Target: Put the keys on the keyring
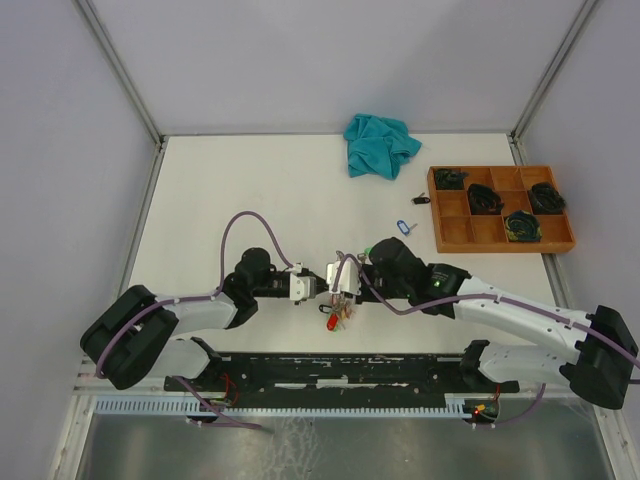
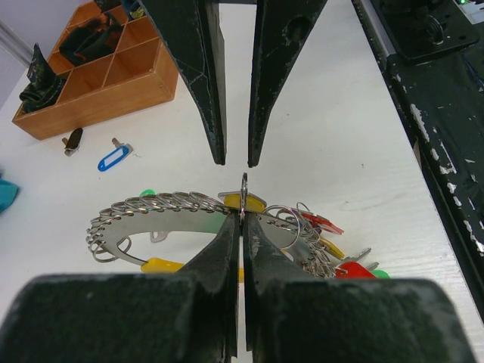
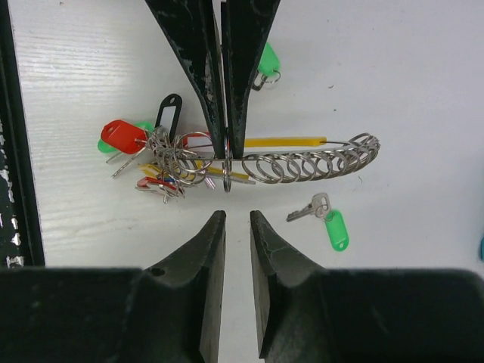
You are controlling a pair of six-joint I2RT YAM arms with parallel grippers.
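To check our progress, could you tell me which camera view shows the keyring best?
The left wrist view: the keyring shows as an open oval strung with loops, pinched by the left gripper. The right wrist sees only a flattened arc; the top view shows a tiny cluster.

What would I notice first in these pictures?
At the near middle of the table, the left fingers pinch the keyring, hung with keys on red, yellow and green tags, and the right fingers face them, open. A teal cloth lies at the far edge, a wooden tray on the right.
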